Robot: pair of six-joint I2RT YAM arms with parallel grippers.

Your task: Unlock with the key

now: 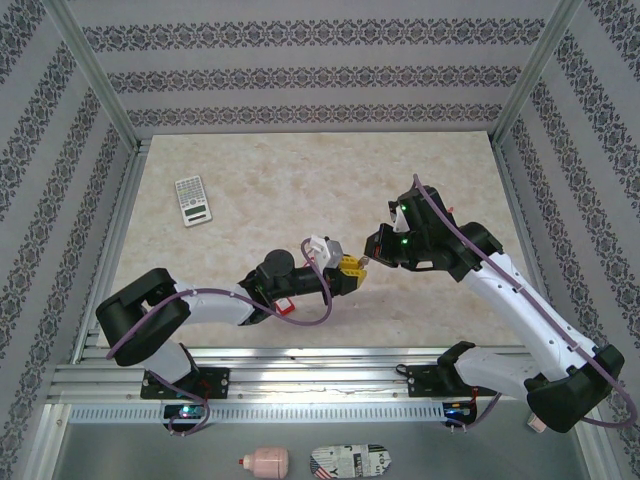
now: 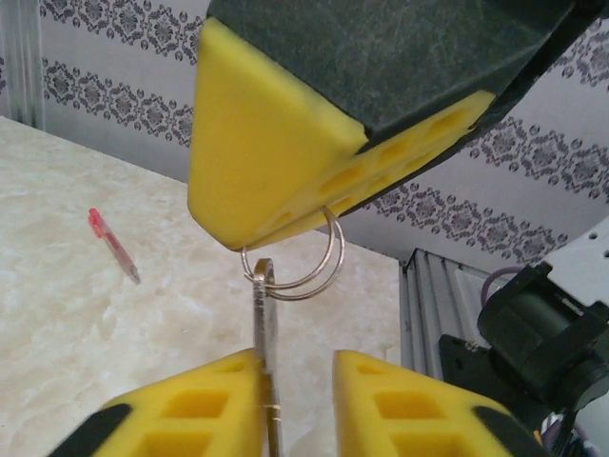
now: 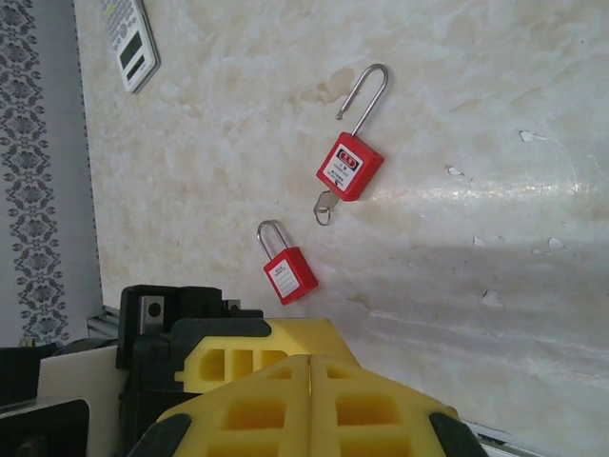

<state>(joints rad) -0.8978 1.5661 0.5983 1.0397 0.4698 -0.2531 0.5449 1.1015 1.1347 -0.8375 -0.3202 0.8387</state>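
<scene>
Could twist or drop the key (image 2: 267, 362): dangling by its ring (image 2: 331, 252) from shut right jaws, loose between narrow left jaws.

Calculator (image 1: 192, 200) lies on table (image 1: 420, 170) at ten o'clock from centre; in right wrist view, small padlock (image 3: 288, 271) lies seven o'clock of big padlock (image 3: 350, 167).

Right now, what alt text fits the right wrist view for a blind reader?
Two red padlocks lie apart on the marble table: the larger padlock has its shackle swung open and a small key at its base, while the smaller padlock is closed. The right gripper is shut at the bottom edge; a calculator lies top left.
</scene>
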